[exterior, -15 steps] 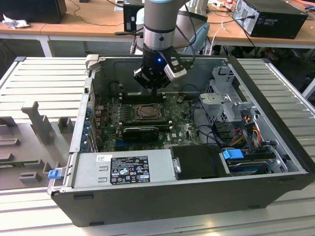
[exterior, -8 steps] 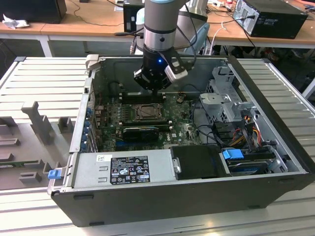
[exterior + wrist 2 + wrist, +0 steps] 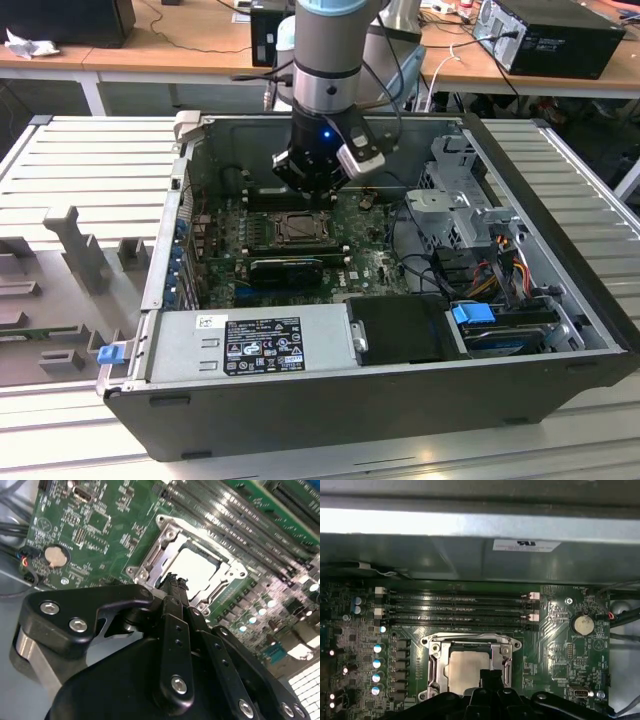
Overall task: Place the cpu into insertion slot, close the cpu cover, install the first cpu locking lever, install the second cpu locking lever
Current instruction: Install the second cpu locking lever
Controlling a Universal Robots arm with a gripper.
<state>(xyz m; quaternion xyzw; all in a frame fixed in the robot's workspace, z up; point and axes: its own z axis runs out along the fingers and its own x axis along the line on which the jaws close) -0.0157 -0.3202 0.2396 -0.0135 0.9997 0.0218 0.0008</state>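
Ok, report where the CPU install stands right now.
Done: the cpu sits in the insertion slot, silvery top showing, and the cpu cover looks folded down around it. In hand: the gripper hovers just above the socket's edge, carrying nothing visible. Left: whether either locking lever is latched cannot be told from these views, so treat both as outstanding.

The cpu (image 3: 465, 667), its silvery-grey top facing up, lies flat inside the insertion slot (image 3: 431, 656) on the green motherboard. The cpu cover (image 3: 470, 641) (a thin silvery frame with a square cut-out) lies closed over it, framing the chip's edges; in the second wrist view the cpu (image 3: 197, 570) sits level within the cpu cover (image 3: 165, 537).
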